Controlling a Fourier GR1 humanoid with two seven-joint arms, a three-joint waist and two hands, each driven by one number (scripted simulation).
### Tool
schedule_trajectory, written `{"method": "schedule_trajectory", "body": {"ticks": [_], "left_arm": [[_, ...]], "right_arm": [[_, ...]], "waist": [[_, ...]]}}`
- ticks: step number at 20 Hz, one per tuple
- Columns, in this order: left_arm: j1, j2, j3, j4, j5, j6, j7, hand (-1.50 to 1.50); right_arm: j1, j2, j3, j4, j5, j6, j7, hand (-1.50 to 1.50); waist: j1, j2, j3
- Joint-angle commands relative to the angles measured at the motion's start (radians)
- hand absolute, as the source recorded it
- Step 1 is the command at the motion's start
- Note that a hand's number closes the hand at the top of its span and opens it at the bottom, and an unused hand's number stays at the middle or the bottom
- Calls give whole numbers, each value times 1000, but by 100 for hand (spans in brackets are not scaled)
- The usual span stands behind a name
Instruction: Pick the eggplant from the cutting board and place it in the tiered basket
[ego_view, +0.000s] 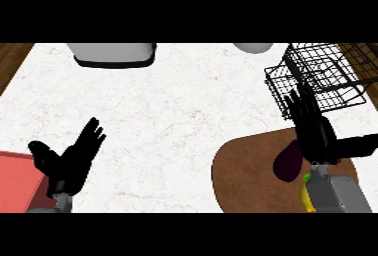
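Note:
The dark purple eggplant (286, 161) lies on the round brown cutting board (244, 172) at the lower right. A yellow-green tip (306, 194) shows beside my right forearm. My right hand (316, 136) hovers just right of the eggplant and partly over it. Its fingers are straight and point up toward the black wire tiered basket (319, 75) at the upper right, while the thumb sticks out to the right. The fingertips overlap the basket's lower edge in this view. My left hand (68, 161) rests open at the lower left, fingers up.
A grey appliance (114, 54) stands at the counter's far edge, with a white rounded object (253, 47) to its right. A red flat thing (15, 180) lies at the left edge under my left forearm. The white counter (177, 115) spreads between the hands.

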Motion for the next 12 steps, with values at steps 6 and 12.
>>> {"method": "schedule_trajectory", "body": {"ticks": [6,12], "left_arm": [[-135,53,6,-92,-223,129,-168,0],[-139,-2,-52,-83,-258,155,-138,0]], "right_arm": [[38,-223,-351,-63,-152,-21,-15,150],[196,-87,-386,-28,-420,181,99,-150]], "waist": [[-48,-5,31],[-25,4,30]]}}
